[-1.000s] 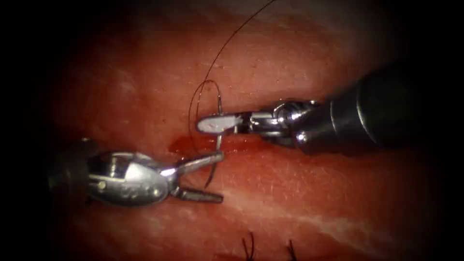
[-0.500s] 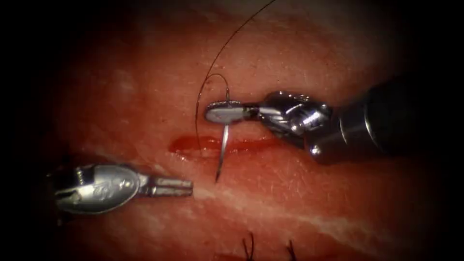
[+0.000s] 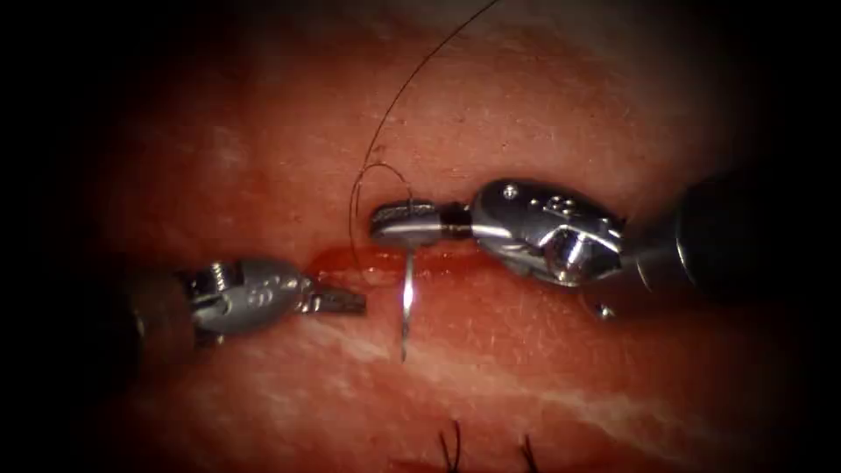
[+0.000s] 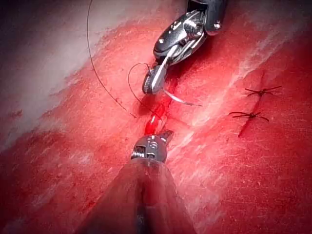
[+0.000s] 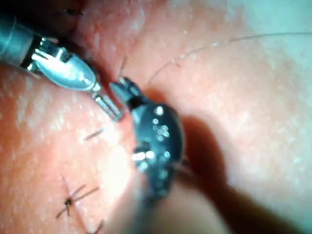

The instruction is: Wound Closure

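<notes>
Needle [image 3: 406, 302] is hanging from right tool [image 3: 405, 222], clamped near its swaged end, tip free over tissue [image 3: 543, 368] below cut [image 3: 385, 260]. Left tool [image 3: 337, 301] is sitting shut, holding nothing. Two stitches [image 4: 253, 102] done; cut w/ red fluid is gaping yet.

Needle [image 3: 407, 298] crosses cut [image 3: 385, 261], thread loop [image 3: 359, 219] beside; tissue [image 3: 543, 368] right of needle open.

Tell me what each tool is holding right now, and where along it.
The right tool grips the curved steel needle near its thread end; its point hangs free over the tissue. The left tool, jaws shut, holds nothing.
</notes>
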Robot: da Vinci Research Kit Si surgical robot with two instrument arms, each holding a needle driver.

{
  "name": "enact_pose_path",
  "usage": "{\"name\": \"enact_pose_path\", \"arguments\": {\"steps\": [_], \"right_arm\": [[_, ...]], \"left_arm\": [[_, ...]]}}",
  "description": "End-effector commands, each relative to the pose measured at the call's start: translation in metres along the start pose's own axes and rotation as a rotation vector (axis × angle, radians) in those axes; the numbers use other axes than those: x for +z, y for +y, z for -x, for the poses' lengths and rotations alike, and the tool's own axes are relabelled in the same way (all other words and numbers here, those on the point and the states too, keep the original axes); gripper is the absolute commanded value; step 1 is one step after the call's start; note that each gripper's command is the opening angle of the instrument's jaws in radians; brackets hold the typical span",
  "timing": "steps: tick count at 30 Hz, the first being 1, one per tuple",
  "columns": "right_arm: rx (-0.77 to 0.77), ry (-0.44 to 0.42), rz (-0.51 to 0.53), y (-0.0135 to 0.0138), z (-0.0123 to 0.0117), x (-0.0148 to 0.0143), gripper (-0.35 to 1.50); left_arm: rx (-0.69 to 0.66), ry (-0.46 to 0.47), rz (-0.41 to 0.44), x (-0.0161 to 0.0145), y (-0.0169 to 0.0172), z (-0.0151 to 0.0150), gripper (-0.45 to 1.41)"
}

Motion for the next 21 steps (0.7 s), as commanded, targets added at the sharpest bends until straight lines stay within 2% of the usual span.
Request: {"name": "enact_pose_path", "arguments": {"steps": [1,14,18,21], "right_arm": [[-0.009,-0.002,-0.001,-0.0003,0.0012,0.0005,-0.35],[-0.153,-0.004,0.008,0.0005,0.0027,0.0015,-0.35],[-0.189,-0.004,0.009,0.0007,0.0028,0.0015,-0.35],[-0.212,-0.002,0.01,0.0009,0.0028,0.0016,-0.35]], "left_arm": [[-0.007,0.002,0.002,0.0013,-0.0002,0.0006,-0.45],[-0.047,-0.014,-0.01,0.0035,-0.005,0.002,-0.45],[-0.076,-0.097,-0.003,0.0046,-0.0059,0.0033,-0.45],[-0.091,-0.146,0.043,0.005,-0.0059,0.0035,-0.45]]}}
